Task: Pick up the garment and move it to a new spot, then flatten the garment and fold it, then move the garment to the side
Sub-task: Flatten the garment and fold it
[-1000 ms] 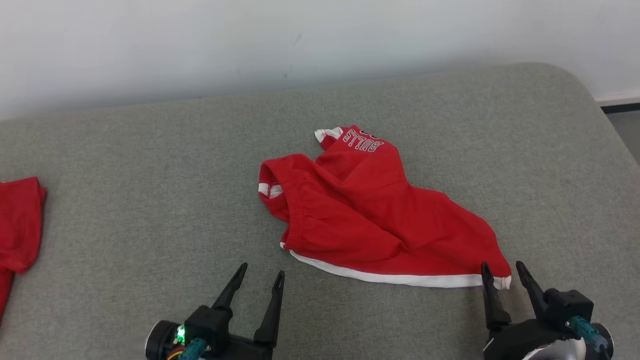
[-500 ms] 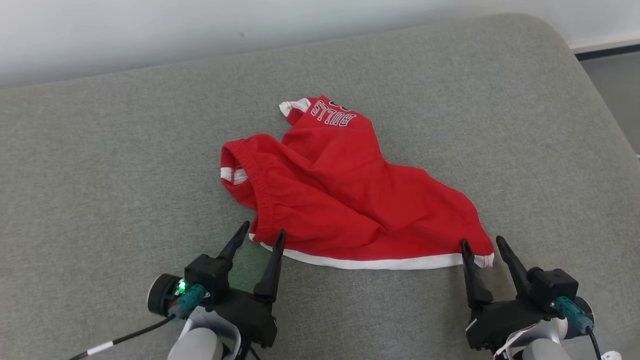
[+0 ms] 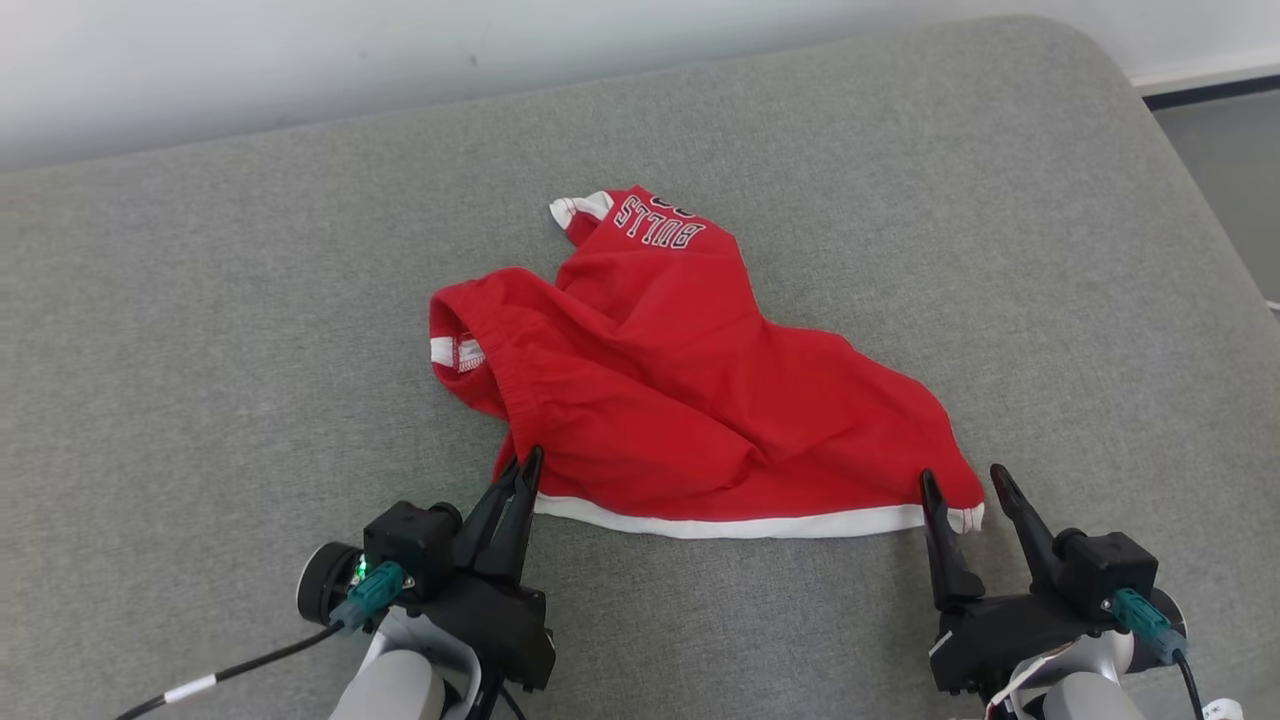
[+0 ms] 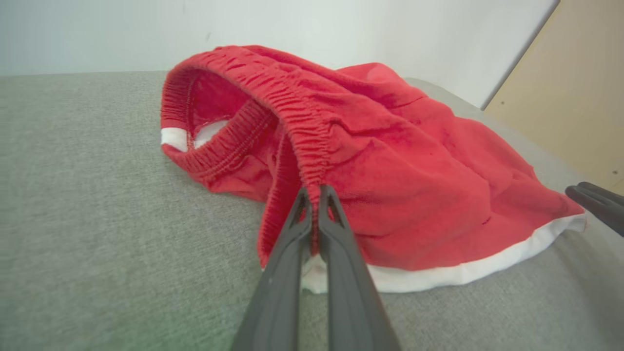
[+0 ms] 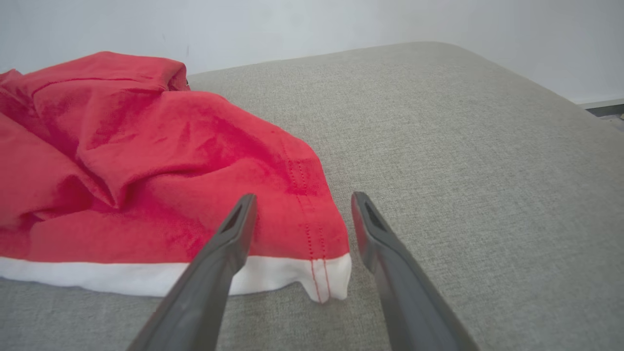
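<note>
A plain indoor room, sparsely furnished; whether it is a home or a lab cannot be told. A broad grey fabric-covered pad with a rounded corner stands against a bare white wall. A dark baseboard meets grey floor, and a tan wood panel stands beside it.

Before me, red shorts with a white hem and upside-down "BULLS" lettering lie crumpled near the middle of the grey cushion, their elastic waistband gaping to my left.

"BULLS" on red garment
</note>
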You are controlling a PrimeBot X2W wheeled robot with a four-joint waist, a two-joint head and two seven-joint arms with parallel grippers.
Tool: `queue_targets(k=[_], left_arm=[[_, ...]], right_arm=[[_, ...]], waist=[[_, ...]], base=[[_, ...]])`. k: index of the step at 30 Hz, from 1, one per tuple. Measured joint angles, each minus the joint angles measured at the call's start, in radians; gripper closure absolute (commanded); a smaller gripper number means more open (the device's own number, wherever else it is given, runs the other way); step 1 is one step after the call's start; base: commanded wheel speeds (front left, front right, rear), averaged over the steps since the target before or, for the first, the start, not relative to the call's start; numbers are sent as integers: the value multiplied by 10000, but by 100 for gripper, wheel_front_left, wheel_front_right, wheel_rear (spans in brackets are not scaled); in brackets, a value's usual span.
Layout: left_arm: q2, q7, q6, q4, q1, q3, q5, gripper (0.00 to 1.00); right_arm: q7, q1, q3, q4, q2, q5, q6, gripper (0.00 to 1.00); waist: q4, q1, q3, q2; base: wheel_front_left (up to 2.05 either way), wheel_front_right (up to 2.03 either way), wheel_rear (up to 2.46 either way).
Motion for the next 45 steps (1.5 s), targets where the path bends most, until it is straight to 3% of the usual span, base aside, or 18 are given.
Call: queue_targets(k=[21,32,40,41,42,43,45], left_arm=[[-146,0,-2,-558,2036,825,437,100],[-245,-2,38,541,1552,1528,857,100],[-316,-12,888,1513,1389,2364,1241,100],[-318,-12,905,1544,1394,2420,1277,86],[-320,-12,903,1561,1412,2477,1312,55],[-326,-12,899,1563,1444,2535,1348,0],[-334,-10,959,1425,1614,2694,1430,0]], right_arm=[[0,489,-213,159,228,92,0,0],[2,363,-138,140,186,92,0,0],[0,517,-161,148,213,90,0,0],[0,548,-167,150,213,90,0,0],[0,560,-178,148,215,90,0,0],[0,568,-184,136,222,92,0,0],[0,621,-171,100,261,92,0,0]], waist=[[1750,-3,-916,-1],[1103,-2,-790,-1],[435,-2,-937,-1],[398,-2,-995,-1],[371,-2,-1062,-1],[355,-3,-1130,-1],[342,-2,-1276,-1]], base=[[0,0,0],[0,0,0],[0,0,0],[0,0,0],[0,0,0],[0,0,0],[0,0,0]])
